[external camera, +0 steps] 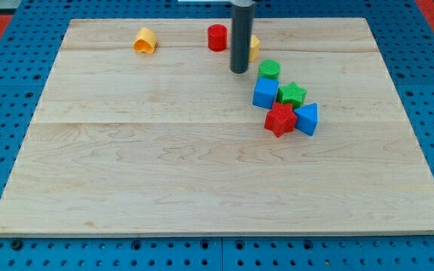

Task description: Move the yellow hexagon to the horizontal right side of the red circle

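Wooden board (pixel 164 173) on a blue pegboard table (pixel 6 83). No containers in view, blocks all lie loose on the board.

Arm ends in a dark rod, no gripper, so nothing to open or close. My tip (pixel 239 71) is down on the board near the view's top, centre-right. It stands just to the view's left of the yellow hexagon (pixel 254 47), which is partly hidden behind the rod; can't tell if they touch.

Red circle (pixel 217 37) (a short cylinder) sits just left of the rod, near the top edge. Hexagon is on its right side, w/ the rod between them, roughly level, hexagon a bit lower.

Another yellow block (pixel 145 41), shape unclear, lies well apart toward the top left.

Cluster to the lower right of the tip: green cylinder (pixel 270 70), blue cube (pixel 265 94), green star (pixel 292 95), red star (pixel 280 120), blue triangle (pixel 307 119). These are packed close, neighbours touching or nearly so.
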You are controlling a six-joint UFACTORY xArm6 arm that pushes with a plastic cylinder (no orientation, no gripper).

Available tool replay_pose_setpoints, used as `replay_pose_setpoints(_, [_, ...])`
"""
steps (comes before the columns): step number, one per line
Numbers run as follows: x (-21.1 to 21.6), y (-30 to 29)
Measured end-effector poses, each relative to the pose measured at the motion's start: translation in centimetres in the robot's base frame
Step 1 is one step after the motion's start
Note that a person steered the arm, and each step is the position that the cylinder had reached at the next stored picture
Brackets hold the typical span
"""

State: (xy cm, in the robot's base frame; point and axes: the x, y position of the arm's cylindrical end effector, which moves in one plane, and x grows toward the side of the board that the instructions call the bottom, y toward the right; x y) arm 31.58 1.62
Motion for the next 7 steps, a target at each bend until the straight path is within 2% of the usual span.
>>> replay_pose_setpoints(1, [-1.8, -2.6])
replay_pose_setpoints(3, [-5.2, 6.2])
replay_pose_setpoints(5, [-3.2, 6.8])
replay_pose_setpoints(6, [-6.9, 8.1])
replay_pose_setpoints(7, [-5.9, 8.1])
